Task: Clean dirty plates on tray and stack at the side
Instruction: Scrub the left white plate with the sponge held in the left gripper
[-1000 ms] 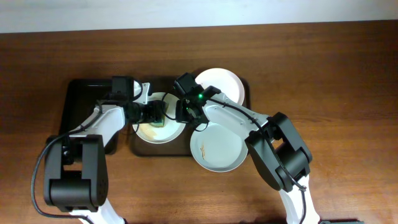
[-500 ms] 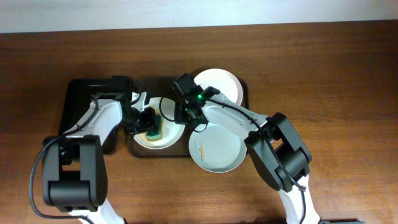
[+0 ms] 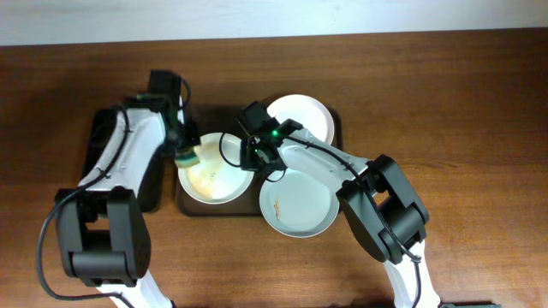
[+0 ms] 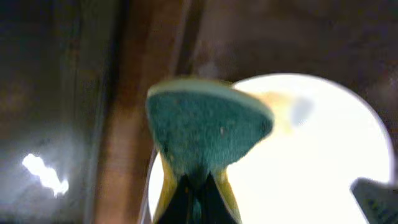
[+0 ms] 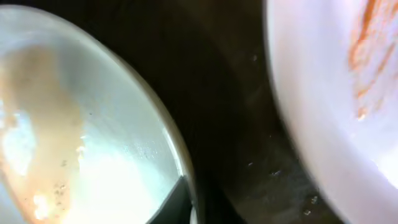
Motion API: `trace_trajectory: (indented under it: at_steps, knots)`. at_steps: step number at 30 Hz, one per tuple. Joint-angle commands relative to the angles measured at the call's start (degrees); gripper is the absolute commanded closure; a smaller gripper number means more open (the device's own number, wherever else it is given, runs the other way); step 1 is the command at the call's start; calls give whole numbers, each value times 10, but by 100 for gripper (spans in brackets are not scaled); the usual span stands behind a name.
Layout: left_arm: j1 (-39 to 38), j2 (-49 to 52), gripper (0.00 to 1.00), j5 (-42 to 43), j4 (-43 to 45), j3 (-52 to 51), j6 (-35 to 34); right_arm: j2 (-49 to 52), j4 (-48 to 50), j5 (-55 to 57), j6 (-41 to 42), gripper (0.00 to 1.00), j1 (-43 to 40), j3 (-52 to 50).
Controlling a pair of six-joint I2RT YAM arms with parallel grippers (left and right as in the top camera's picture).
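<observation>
Smeared plate and upper plate lie on the tray at frame centre, with a lower plate overhanging its lower right corner. Left gripper pinches a green sponge at the smeared plate's left rim; right gripper clamps its right rim

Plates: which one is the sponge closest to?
The left plate, the one with the big yellowish smear. The sponge in the left gripper hangs at its rim; the clean back plate and the front plate sit farther right.

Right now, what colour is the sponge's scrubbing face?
Teal green, on the sponge; left wrist view shows it best.
</observation>
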Motion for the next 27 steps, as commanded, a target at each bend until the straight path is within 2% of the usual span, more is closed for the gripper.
trace_trajectory:
  at_steps: [1, 3, 4, 5, 6, 7, 8, 11, 14, 19, 20, 22, 27]
  knots:
    - [5, -2, 99, -14, -62, 88, 25, 14, -1, 9, 3, 87, -2, 2]
    - [5, -2, 99, -14, -76, 105, 24, 14, -1, 9, 4, 85, -2, 2]
    - [5, -2, 99, -14, -76, 106, 24, 14, -1, 9, 4, 78, -2, 2]
    - [5, -2, 99, -14, -75, 106, 24, 14, 0, 5, 4, 64, -2, 2]
    - [6, -2, 99, -14, -75, 106, 24, 14, 3, -2, 3, 56, -1, 2]
    - [10, -2, 99, -14, -73, 106, 24, 14, 5, -3, 4, 55, 0, 2]
    - [14, -2, 99, -14, -72, 106, 24, 14, 9, -3, 4, 57, 0, 2]
    - [22, -2, 99, -14, -69, 106, 24, 14, 9, -4, 4, 79, 0, 1]
    - [23, -2, 99, -14, -60, 106, 24, 19, 9, -3, 4, 94, 17, 1]
    - [40, -2, 99, -14, -50, 106, 24, 8, -20, 3, -14, 96, 7, 31]
    - [49, -2, 99, -14, -49, 106, 24, -4, -53, 11, -46, 96, 2, 60]
    - [64, -2, 99, -14, -49, 106, 24, -22, -110, 48, -60, 96, -1, 106]
    - [107, -2, 99, 10, -34, 106, 24, -42, -264, 210, -104, 96, 0, 227]
